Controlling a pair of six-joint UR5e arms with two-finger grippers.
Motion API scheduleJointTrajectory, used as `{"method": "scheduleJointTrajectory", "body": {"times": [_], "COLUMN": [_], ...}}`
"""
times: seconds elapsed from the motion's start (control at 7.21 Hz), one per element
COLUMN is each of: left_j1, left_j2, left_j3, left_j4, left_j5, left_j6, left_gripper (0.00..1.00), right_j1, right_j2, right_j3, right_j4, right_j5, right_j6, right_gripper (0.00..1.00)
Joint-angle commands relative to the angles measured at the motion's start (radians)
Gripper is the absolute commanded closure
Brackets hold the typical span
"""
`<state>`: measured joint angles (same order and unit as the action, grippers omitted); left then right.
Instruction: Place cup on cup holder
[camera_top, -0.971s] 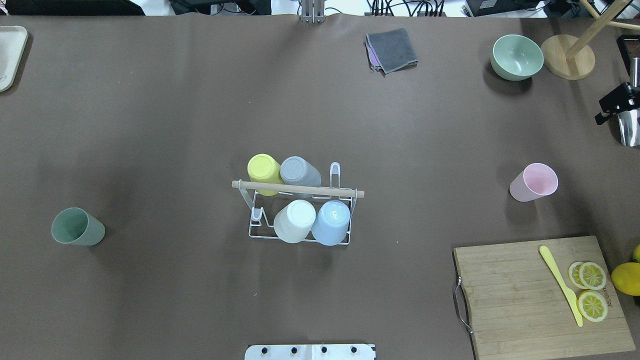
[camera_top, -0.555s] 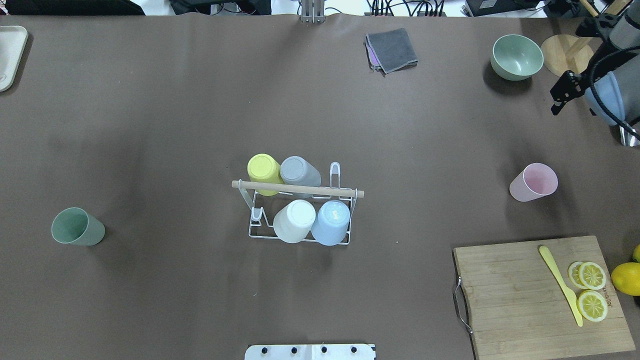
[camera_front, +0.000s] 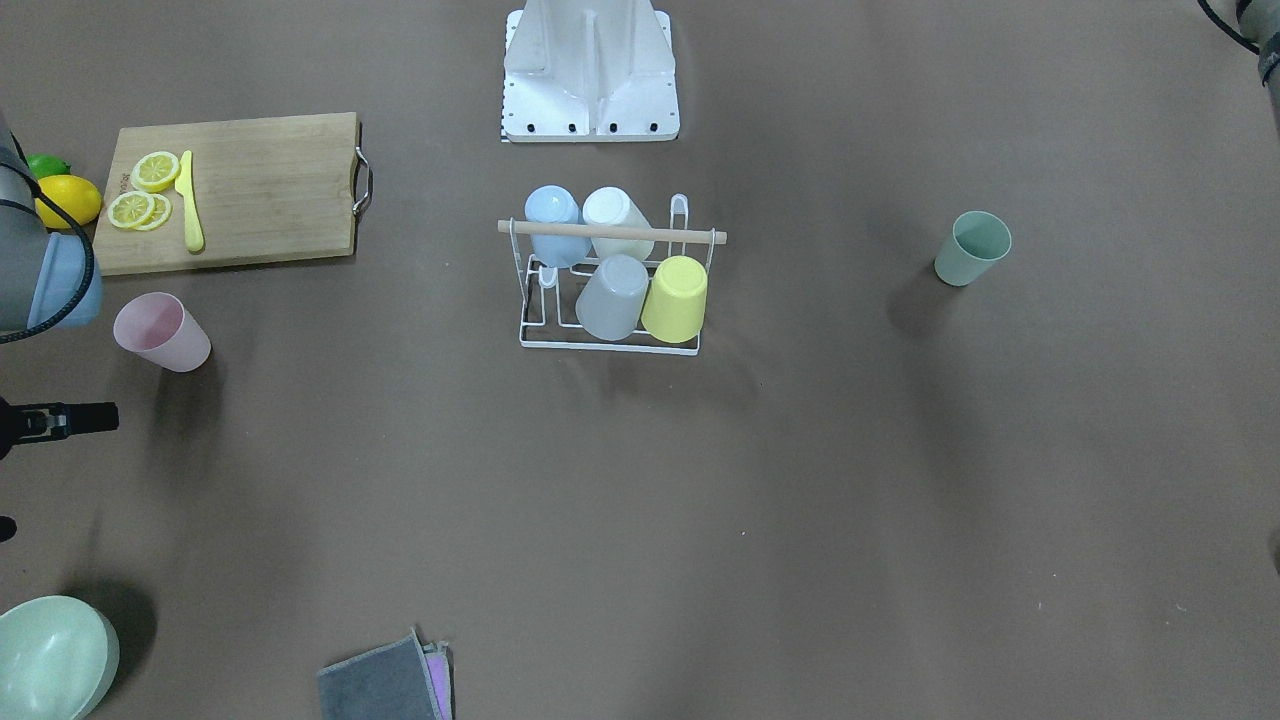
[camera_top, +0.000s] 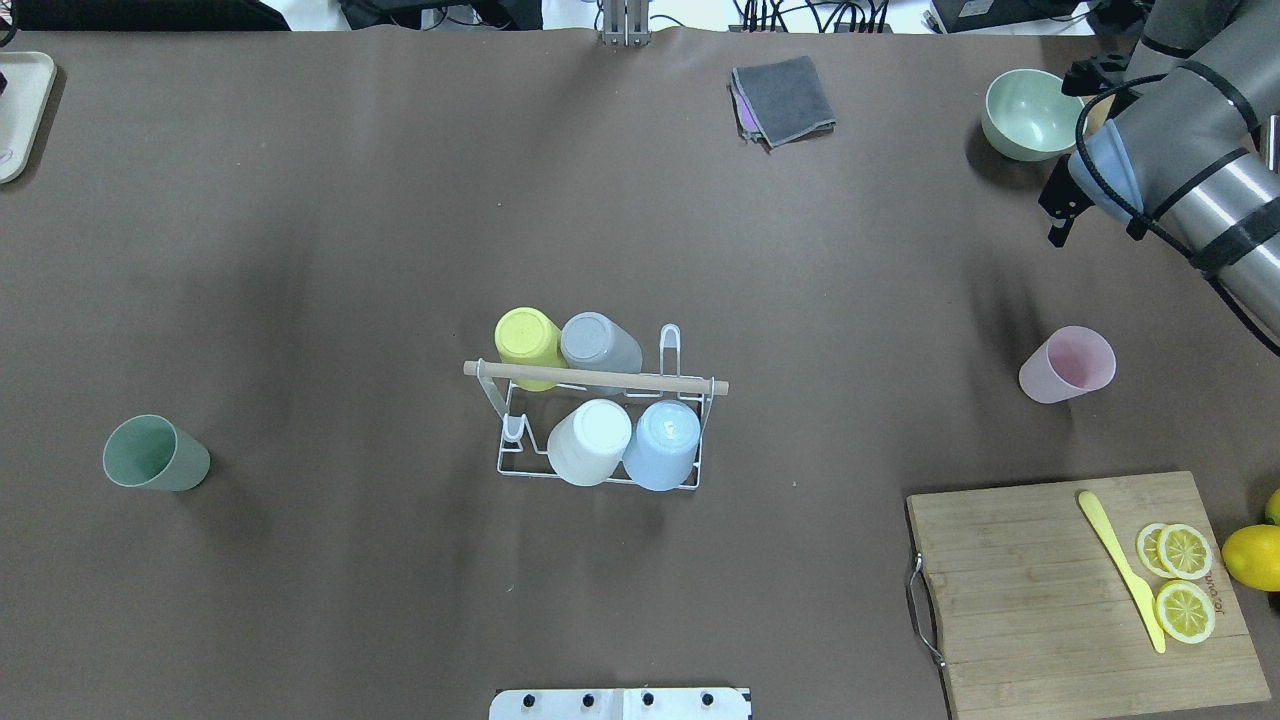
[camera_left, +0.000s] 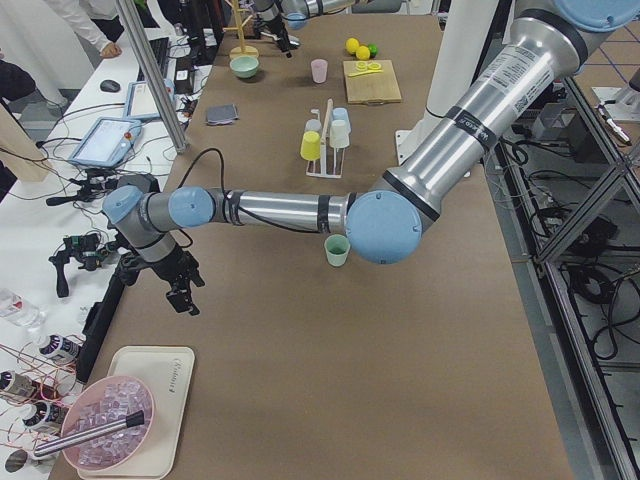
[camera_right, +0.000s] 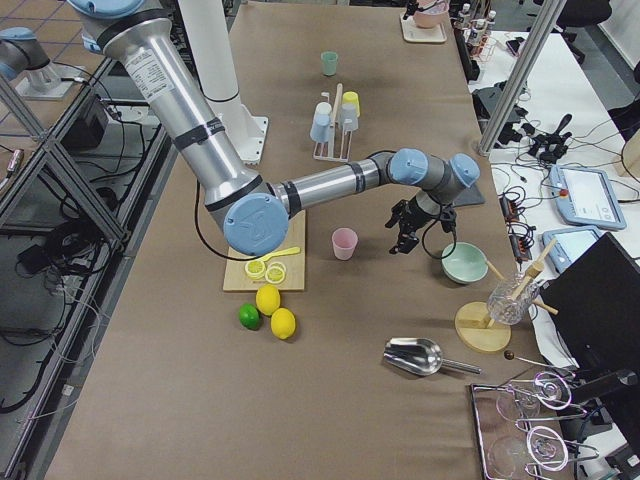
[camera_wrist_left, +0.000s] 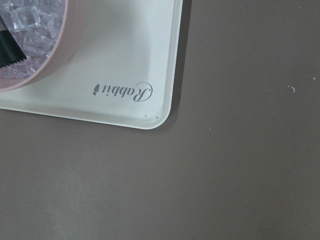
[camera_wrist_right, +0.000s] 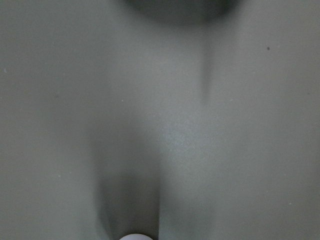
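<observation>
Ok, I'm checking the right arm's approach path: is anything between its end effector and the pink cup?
Nothing visible. Only bare table lies between the right end effector and the pink cup. The green bowl sits on the end effector's other side, and the cutting board lies beyond the cup.

I am working in a robot lab.
I see a big brown table, metal frames, loose cables and touch screens beside it.
</observation>
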<state>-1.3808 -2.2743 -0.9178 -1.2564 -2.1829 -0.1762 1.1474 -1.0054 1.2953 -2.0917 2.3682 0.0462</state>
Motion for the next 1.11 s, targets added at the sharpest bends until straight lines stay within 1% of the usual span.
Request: {"method": "scheduleJointTrajectory", "body": {"times": [0.0,0.14,0.28,0.42,0.97], "left_j1": [0.023,0.025,0.026,0.026,0.048], "left_j2": [-0.040,-0.054,-0.056,-0.054,-0.050], "left_j3": [0.002,0.002,0.000,0.000,0.017], "left_j4": [0.163,0.236,0.268,0.290,0.316], "left_j5": [-0.009,-0.011,-0.041,-0.110,-0.236], "left_j6": [0.083,0.152,0.177,0.188,0.201], "left_gripper": [0.03,0.03,0.03,0.03,0.03], "right_j1": [-0.052,-0.072,-0.080,-0.083,-0.107], "right_j2": [0.022,0.022,0.025,0.027,0.025], "right_j3": [-0.007,-0.014,-0.031,-0.051,-0.117], "right_j4": [-0.128,-0.130,-0.131,-0.133,-0.137], "right_j5": [0.003,0.005,0.005,0.005,0.028], "right_j6": [-0.049,-0.052,-0.052,-0.051,-0.052], "right_gripper": [0.01,0.01,0.01,0.01,0.02]}}
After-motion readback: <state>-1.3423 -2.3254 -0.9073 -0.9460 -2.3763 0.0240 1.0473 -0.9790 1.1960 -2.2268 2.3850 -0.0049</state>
